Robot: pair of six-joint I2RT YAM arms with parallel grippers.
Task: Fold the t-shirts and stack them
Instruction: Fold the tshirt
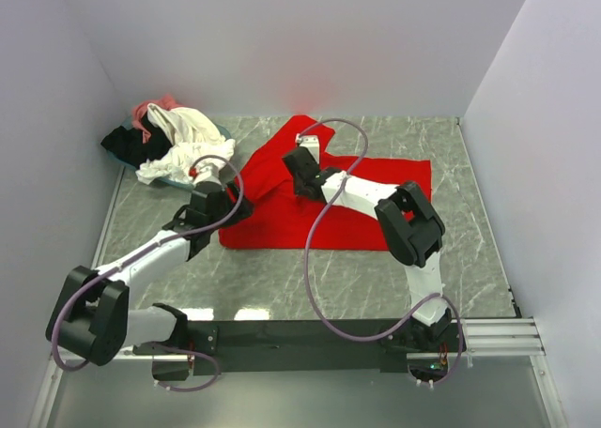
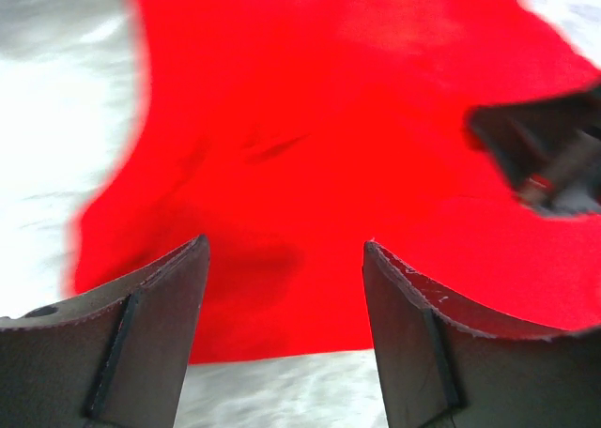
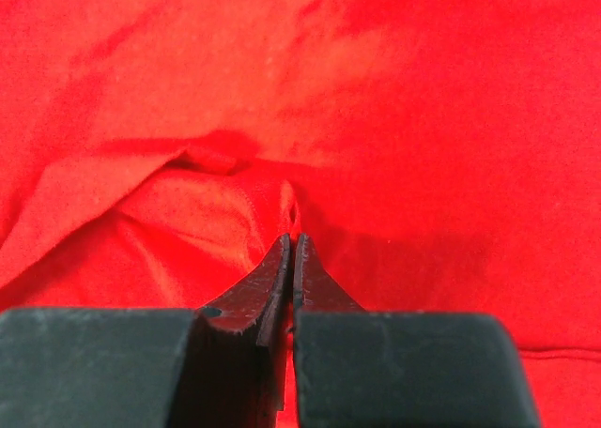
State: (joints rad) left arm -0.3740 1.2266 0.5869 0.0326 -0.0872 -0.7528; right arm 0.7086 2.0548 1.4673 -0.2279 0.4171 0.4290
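The bright red t-shirt (image 1: 376,203) lies spread on the table's middle, with one part reaching toward the back. My right gripper (image 1: 303,149) is down on its upper left part. In the right wrist view the gripper (image 3: 292,238) is shut and pinches a raised fold of the red shirt (image 3: 423,118). My left gripper (image 1: 214,173) is at the shirt's left edge. In the left wrist view it (image 2: 286,245) is open and empty, well above the table, with the red shirt (image 2: 329,118) ahead. A cream-white shirt (image 1: 183,137), a black one (image 1: 127,142) and a pink one (image 1: 155,107) lie heaped at the back left.
The heap rests on a teal-rimmed tray (image 1: 167,180) by the left wall, close to my left gripper. White walls close in the left, back and right sides. The right arm's elbow (image 1: 413,226) stands over the shirt's right part. A purple cable (image 1: 315,250) loops over the shirt.
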